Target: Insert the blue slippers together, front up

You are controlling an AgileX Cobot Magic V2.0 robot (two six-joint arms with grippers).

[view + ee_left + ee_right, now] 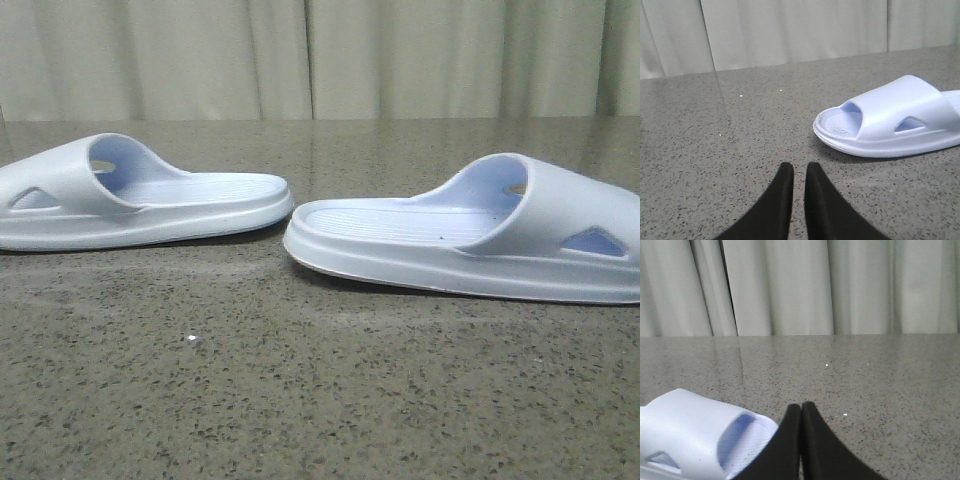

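Two pale blue slippers lie sole-down on the speckled table, heels facing each other with a small gap between them. The left slipper (130, 190) has its strap at the left, the right slipper (480, 235) has its strap at the right. Neither gripper shows in the front view. In the left wrist view my left gripper (800, 167) is empty, its black fingers almost together, short of the left slipper's toe (890, 117). In the right wrist view my right gripper (801, 406) is shut and empty, beside the right slipper's toe (695, 435).
The grey-brown speckled table (320, 400) runs back to a pale curtain (320, 60). A small white speck (194, 341) lies on the table in front of the slippers.
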